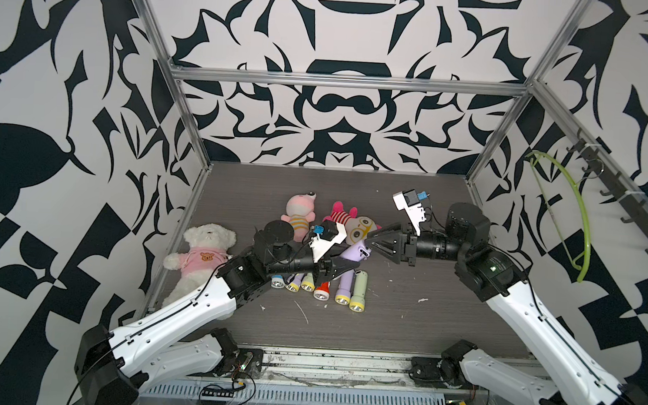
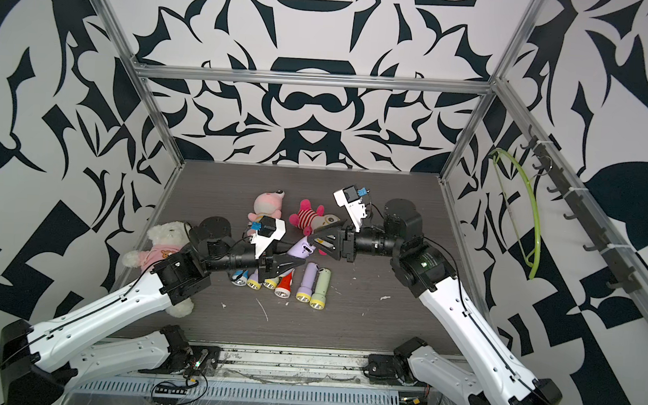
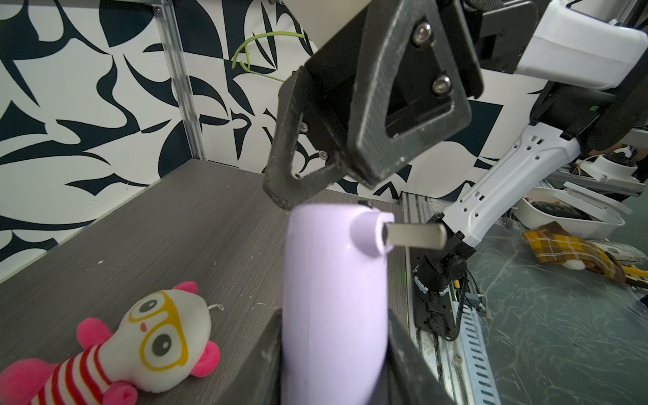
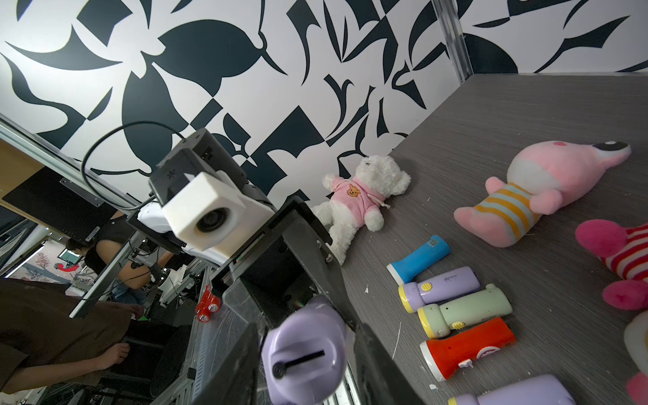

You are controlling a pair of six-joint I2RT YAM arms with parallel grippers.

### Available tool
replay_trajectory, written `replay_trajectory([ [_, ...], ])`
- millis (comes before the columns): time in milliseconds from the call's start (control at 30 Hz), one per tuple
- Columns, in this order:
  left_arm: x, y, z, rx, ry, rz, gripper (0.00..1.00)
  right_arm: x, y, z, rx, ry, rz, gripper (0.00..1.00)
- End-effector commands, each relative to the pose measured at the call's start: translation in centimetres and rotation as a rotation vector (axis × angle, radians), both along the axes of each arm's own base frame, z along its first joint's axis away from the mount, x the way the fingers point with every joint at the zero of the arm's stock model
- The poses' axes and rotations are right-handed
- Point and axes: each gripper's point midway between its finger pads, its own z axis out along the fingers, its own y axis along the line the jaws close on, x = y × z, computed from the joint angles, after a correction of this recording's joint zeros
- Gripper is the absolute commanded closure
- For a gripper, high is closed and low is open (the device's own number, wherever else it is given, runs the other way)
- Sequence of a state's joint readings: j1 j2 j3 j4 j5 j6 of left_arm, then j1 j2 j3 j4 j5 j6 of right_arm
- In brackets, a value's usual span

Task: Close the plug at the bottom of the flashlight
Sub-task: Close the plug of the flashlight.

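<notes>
My left gripper is shut on the body of a lilac flashlight, held above the table with its bottom end towards my right gripper. In the left wrist view the metal plug sticks out sideways from the flashlight's bottom end. My right gripper is open around that end. The right wrist view shows the flashlight's bottom face with a dark slot, and a gap between it and each finger.
A row of several flashlights lies on the grey table below the arms. Plush toys lie behind and to the left: a white bear, a pink one, a striped one. A green hanger hangs on the right wall.
</notes>
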State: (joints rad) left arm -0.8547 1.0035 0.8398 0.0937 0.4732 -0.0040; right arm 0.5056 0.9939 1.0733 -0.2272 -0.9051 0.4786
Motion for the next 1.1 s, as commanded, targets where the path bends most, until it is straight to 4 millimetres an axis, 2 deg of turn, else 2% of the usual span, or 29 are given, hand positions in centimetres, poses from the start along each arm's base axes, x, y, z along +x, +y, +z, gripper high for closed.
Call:
replay_trajectory([
  [0,-0.4,0.1,1.4,-0.048,-0.021,-0.026,0.74,-0.6,0.2,1.0,0.025,-0.048,0.035,0.54],
  [300,-0.7,0.3,1.9,-0.068,-0.018,-0.041,0.74,-0.8,0.3,0.4,0.017,-0.041,0.055,0.54],
  [600,-0.5,0.3,2.0,-0.081,-0.004,-0.049,0.75,-1.4,0.4,0.6,0.029,-0.049,0.084,0.54],
  [733,-0.5,0.3,2.2,-0.09,-0.001,-0.059,0.75,-1.5,0.4,0.6,0.034,-0.053,0.092,0.59],
  [1067,-1.0,0.1,2.4,-0.093,0.005,-0.096,0.75,-1.9,0.7,0.7,0.049,-0.05,0.136,0.77],
])
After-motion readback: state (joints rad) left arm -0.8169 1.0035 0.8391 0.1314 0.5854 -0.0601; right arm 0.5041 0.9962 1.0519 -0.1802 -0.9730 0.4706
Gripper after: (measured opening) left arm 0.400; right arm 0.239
